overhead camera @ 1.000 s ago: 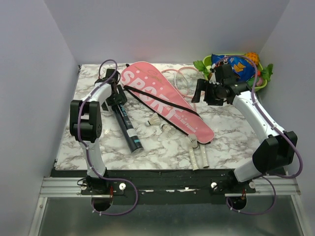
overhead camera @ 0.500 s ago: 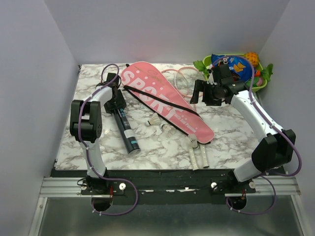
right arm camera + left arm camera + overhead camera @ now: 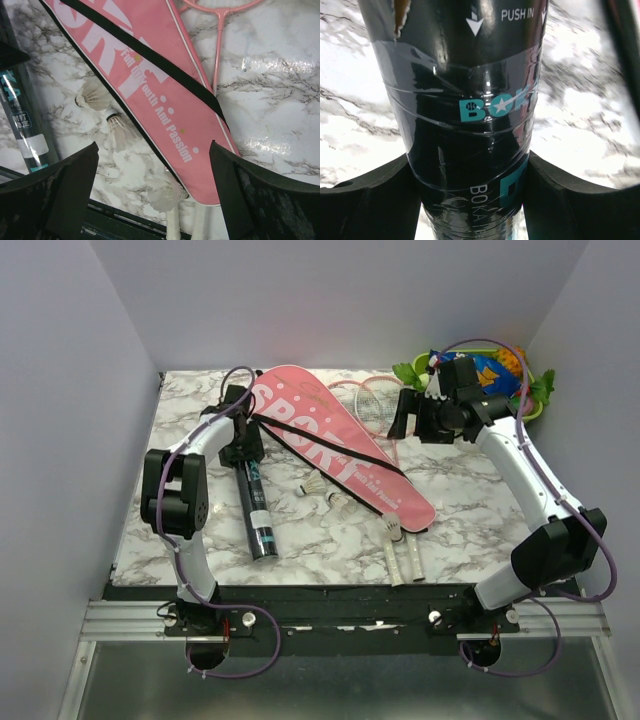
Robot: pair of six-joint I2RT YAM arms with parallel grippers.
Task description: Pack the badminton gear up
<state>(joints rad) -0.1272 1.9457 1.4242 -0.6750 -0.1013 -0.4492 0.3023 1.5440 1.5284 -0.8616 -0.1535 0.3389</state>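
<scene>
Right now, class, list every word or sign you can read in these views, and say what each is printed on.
"SPORT": white letters on the pink racket bag.
"Youth And Passion": smaller print on that bag; words before it partly hidden by the black strap.
"PUSH IN" beside a down arrow: on the dark tube.
"BOK" plus a star, and "BOKA": same tube, cut off.
Tube's other small print: too small to read.

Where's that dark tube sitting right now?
In the overhead view the dark tube lies left of the pink bag, its far end clamped in the left gripper.
</scene>
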